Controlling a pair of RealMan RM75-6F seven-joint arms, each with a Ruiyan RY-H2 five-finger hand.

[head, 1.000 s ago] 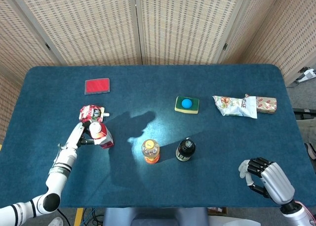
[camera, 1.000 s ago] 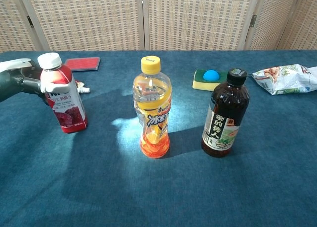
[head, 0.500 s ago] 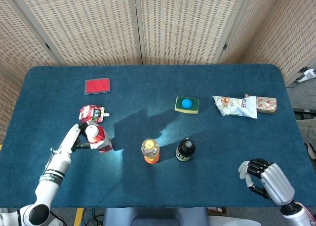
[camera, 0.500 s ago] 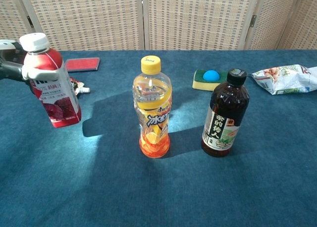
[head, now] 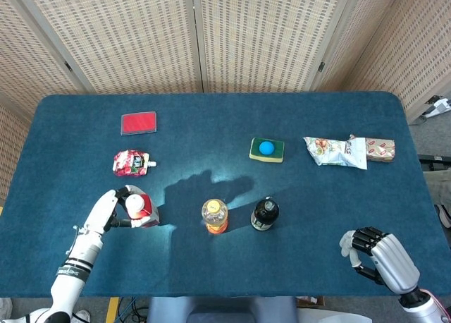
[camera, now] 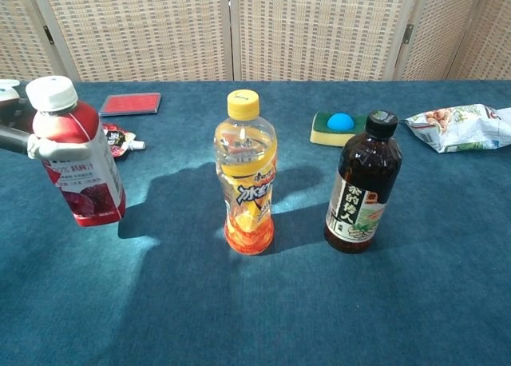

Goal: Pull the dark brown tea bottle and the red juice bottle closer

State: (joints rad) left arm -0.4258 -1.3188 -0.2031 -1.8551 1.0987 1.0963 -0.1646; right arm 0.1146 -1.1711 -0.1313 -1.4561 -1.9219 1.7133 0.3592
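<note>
Three bottles are seen: one red juice bottle (camera: 77,168), one yellow-capped orange drink bottle (camera: 245,174) and one dark brown tea bottle (camera: 364,184). One red card (head: 138,122), one red pouch (head: 130,162), one sponge (head: 267,149) and two snack packets (head: 337,151) (head: 380,150) are counted.

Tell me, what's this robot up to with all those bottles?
It is drawing one drink toward itself. Its left hand grips the red juice bottle near the neck, on the left side of the blue table. The dark brown tea bottle stands untouched beside a yellow-capped orange bottle. The right hand rests near the table's front right corner, holding nothing.
</note>
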